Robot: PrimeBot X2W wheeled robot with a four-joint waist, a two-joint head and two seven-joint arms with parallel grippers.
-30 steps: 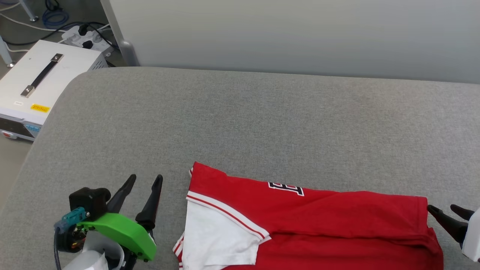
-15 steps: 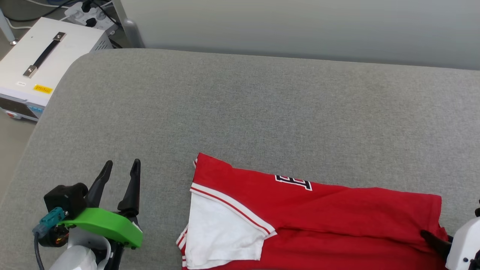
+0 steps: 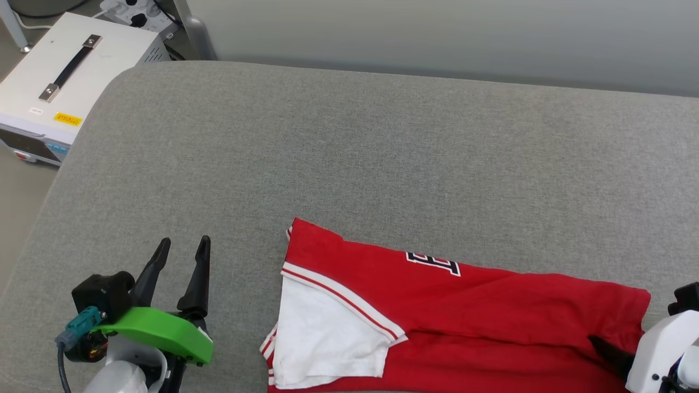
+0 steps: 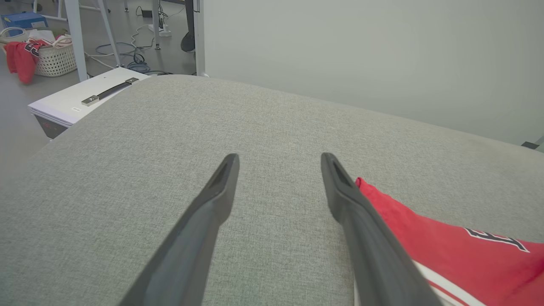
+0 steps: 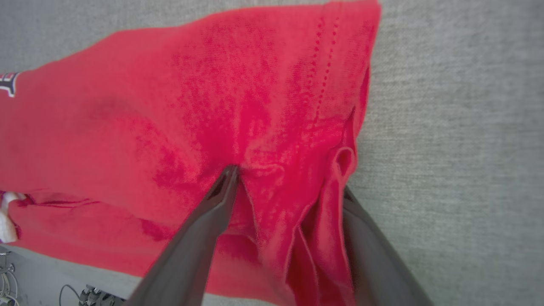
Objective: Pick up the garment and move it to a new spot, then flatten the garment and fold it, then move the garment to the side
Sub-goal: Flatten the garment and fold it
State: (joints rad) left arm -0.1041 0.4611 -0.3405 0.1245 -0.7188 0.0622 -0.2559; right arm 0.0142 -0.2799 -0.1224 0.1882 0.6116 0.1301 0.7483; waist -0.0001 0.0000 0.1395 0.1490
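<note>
Red shirt [image 3: 464, 305] lying flat at five o'clock on the grey cushion [image 3: 382, 153], left gripper [image 3: 184, 240] at its nine o'clock, fingers released and empty, right gripper [image 5: 289, 180] spread astride the bunched three-o'clock hem

Tabletop [image 3: 349, 164]: covered in grey woven cloth, matt, coarse weave noted. Garment [image 3: 491, 305]: red knit cloth, matt and soft, hem stitched; sleeve in white cloth. Fingers [image 4: 204, 229]: dark, smooth, dull sheen, plastic-like. Green mount [image 3: 158, 330]: smooth plastic, faintly glossy. White case [image 3: 114, 60]: smooth, matt.
</note>
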